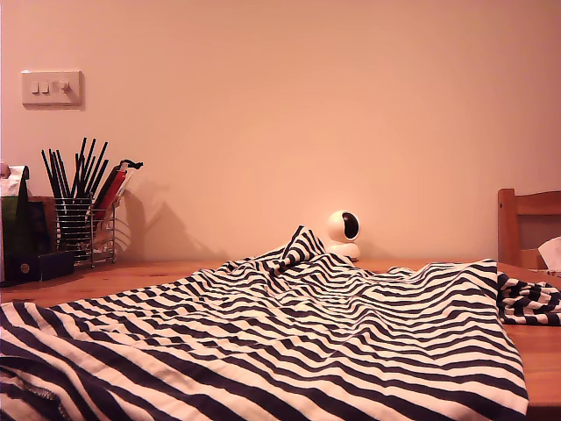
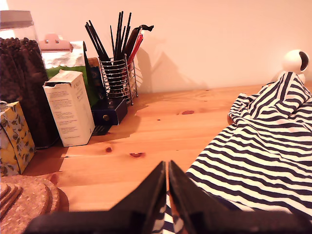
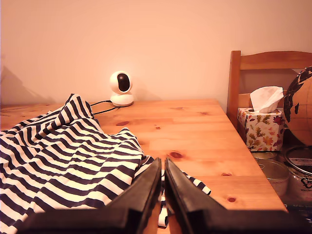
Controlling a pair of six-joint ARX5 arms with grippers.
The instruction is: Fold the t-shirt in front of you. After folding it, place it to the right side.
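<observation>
The t-shirt (image 1: 289, 324), striped dark navy and white, lies rumpled and spread across the wooden table (image 1: 536, 351), with one ridge raised near the wall. Neither gripper shows in the exterior view. In the first wrist view my first gripper (image 2: 167, 181) is shut, and a strip of striped cloth is pinched between its black fingers (image 2: 146, 195) at the edge of the t-shirt (image 2: 263, 151). My second gripper (image 3: 162, 168) is shut the same way on another edge of the t-shirt (image 3: 63, 156), where a narrow fold hangs out beside its fingers (image 3: 141, 190).
A wire holder of black sticks (image 1: 83, 219) (image 2: 117, 78), boxes (image 2: 70, 107), a jar (image 2: 19, 73) and cork mats (image 2: 24, 202) crowd one table end. A small white camera (image 1: 344, 230) (image 3: 121, 87) stands by the wall. A chair (image 3: 268, 73), tissue box (image 3: 263, 126) and glass bowl (image 3: 273, 170) stand beyond the other end.
</observation>
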